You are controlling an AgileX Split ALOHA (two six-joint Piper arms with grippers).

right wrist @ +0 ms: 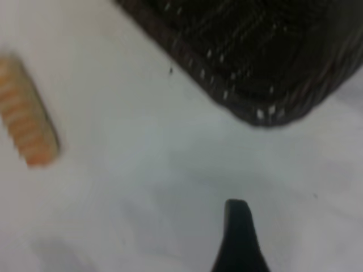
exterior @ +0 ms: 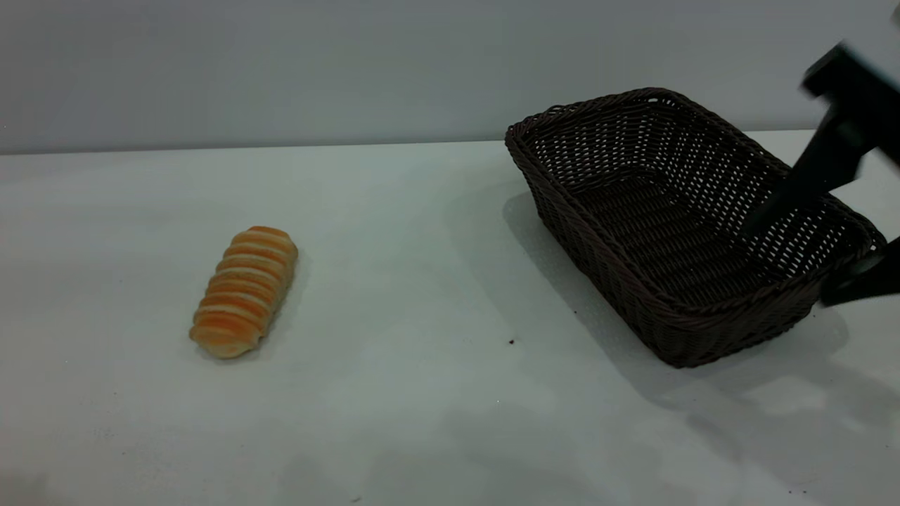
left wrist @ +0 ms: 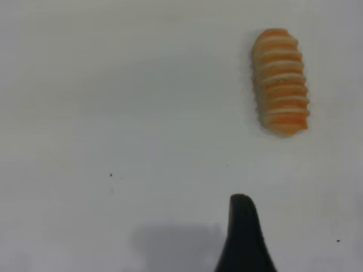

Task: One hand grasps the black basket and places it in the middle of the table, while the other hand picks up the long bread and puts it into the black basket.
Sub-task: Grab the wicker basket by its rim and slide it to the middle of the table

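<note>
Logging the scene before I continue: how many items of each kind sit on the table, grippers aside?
Baskets: 1, the black basket, empty, at the right.
Breads: 1, the long bread, lying at the left on the table.
Total: 2.

Open table (exterior: 436,281) lies all round the long bread (exterior: 244,291), so I can reach it from any side. The black basket (exterior: 598,260) stands well apart, blocking no side.
</note>
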